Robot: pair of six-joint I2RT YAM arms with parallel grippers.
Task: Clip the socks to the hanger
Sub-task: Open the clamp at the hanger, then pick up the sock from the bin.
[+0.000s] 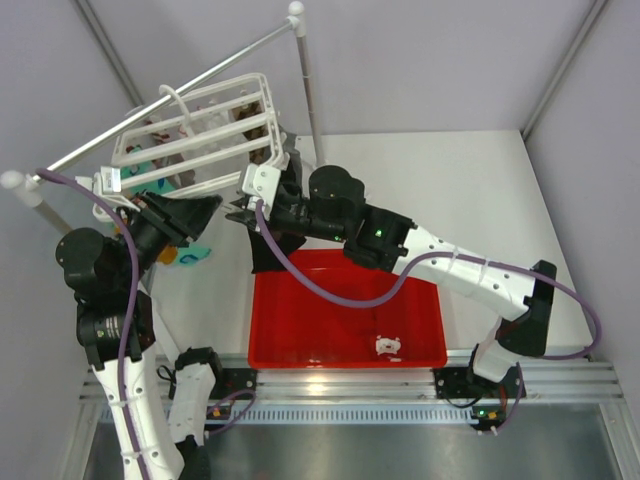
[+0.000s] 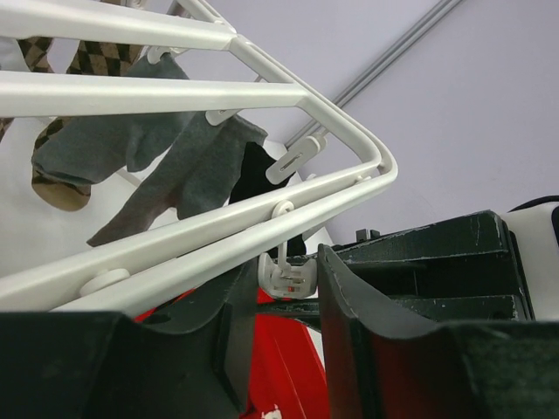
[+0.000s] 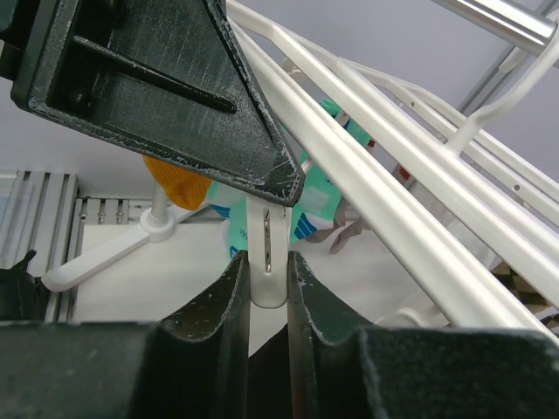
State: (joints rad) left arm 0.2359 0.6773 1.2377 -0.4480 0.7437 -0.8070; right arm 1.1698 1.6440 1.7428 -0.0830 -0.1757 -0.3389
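Observation:
The white slatted hanger (image 1: pixel 195 130) hangs from the metal rail at the back left. Both grippers meet under its near right corner. In the left wrist view my left gripper (image 2: pixel 281 259) is partly open around a small white clip (image 2: pixel 293 278) that dangles from the hanger (image 2: pixel 175 92). My right gripper (image 3: pixel 267 256) is shut on the lower end of a white clip (image 3: pixel 267 284), and a left finger lies across that clip's top. A black sock (image 1: pixel 265 255) hangs below the right gripper (image 1: pixel 238 212). I cannot tell whether the clip holds it.
A red bin (image 1: pixel 300 290) sits in front of the arms with a small white item (image 1: pixel 387 346) inside. Grey socks (image 2: pixel 140 144) and brown patterned socks (image 2: pixel 96 57) hang from the hanger. An orange sock (image 3: pixel 175 183) and teal socks (image 3: pixel 319 196) hang behind it. The rail (image 1: pixel 230 57) crosses above.

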